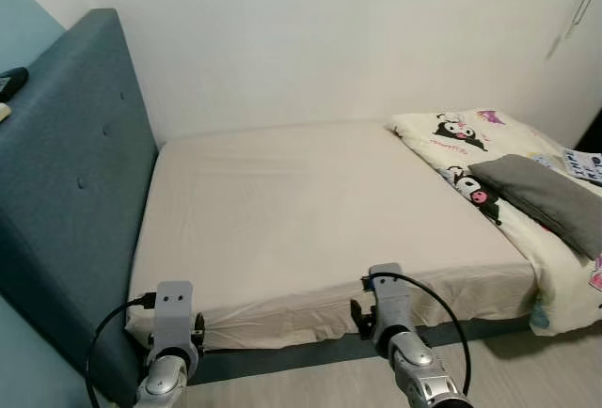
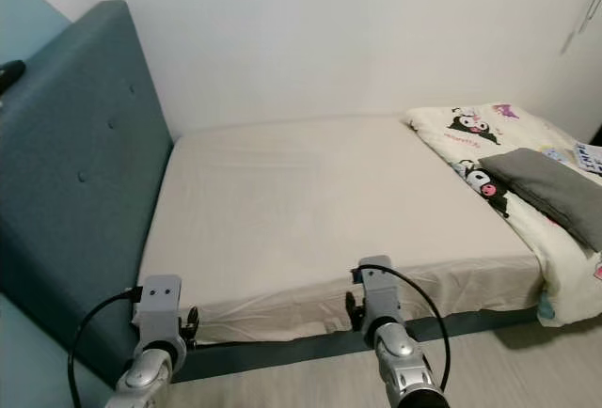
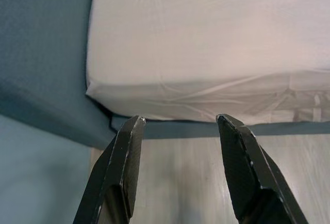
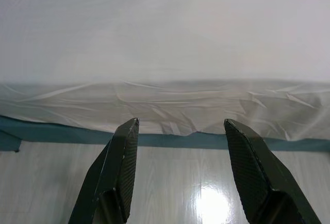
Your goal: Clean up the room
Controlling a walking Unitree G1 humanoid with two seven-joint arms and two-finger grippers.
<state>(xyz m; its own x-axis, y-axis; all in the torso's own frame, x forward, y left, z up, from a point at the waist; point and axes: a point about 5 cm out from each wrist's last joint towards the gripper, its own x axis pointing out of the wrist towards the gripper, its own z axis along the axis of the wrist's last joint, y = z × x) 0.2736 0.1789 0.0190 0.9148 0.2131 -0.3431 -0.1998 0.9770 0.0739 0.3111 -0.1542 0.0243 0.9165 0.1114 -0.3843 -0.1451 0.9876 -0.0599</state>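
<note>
Here's the bed, a cream sheet pulled flat across it, and its bare middle carries nothing. Over at the right end lies a quilt printed with black-and-pink cartoon figures, bunched up and spilling over the edge, with a grey pillow resting on top of it. On the left a teal padded headboard rises tall, buttoned, touching the mattress side. A white wall runs behind. Pale wood floor lies below, with a teal bed base showing under the wrinkled sheet hem. Left gripper hovers over the floor just before the bed corner by the headboard, fingers spread apart, holding nothing. Right gripper hangs before the bed's front edge, fingers likewise wide and empty
</note>
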